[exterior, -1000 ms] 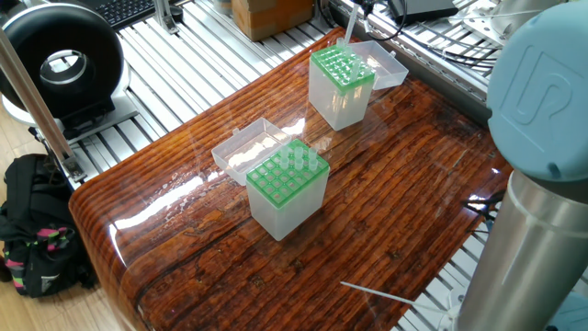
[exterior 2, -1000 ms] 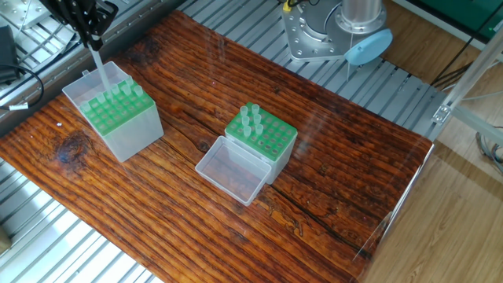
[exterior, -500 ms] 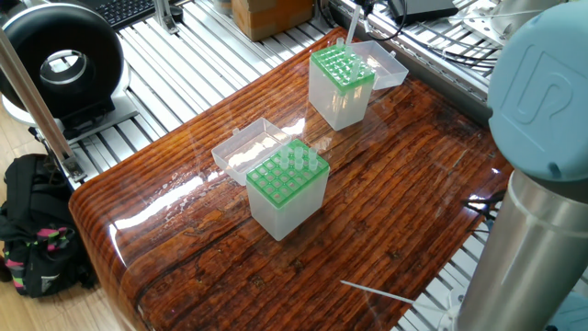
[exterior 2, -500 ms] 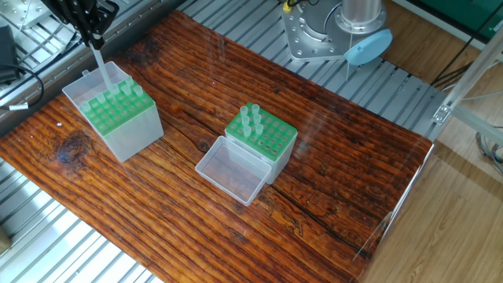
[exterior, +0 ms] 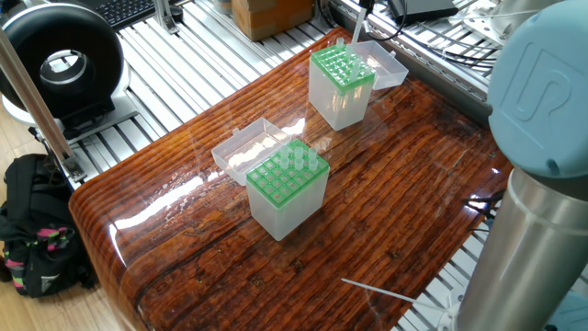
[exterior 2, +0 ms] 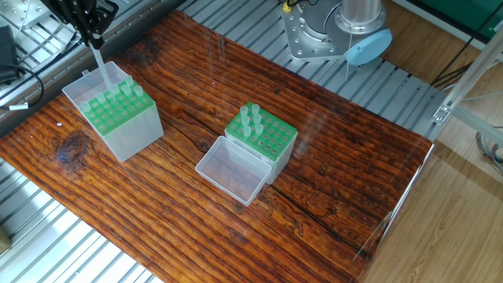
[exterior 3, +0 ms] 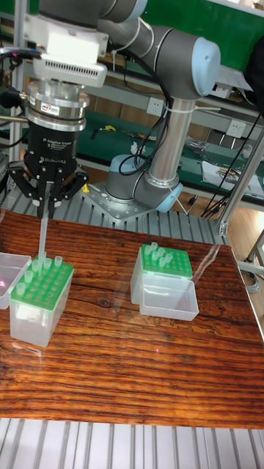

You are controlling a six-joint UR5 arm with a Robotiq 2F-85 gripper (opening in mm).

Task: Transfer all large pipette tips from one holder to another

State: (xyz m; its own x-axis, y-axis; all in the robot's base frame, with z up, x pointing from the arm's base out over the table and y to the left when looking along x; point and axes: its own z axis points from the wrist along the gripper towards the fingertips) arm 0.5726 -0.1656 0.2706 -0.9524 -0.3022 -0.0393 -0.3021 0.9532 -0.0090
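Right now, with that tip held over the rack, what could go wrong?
The end effector grips one pipette tip only near its top, so it could tilt and miss its hole. Its lower end sits among neighbouring tips in the green rack, which it might knock.

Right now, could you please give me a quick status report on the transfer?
Pincer shut on one translucent whitish pipette tip, its point just above the left green-topped clear box. Several tips stand in the other green-topped box. Nothing in the way.
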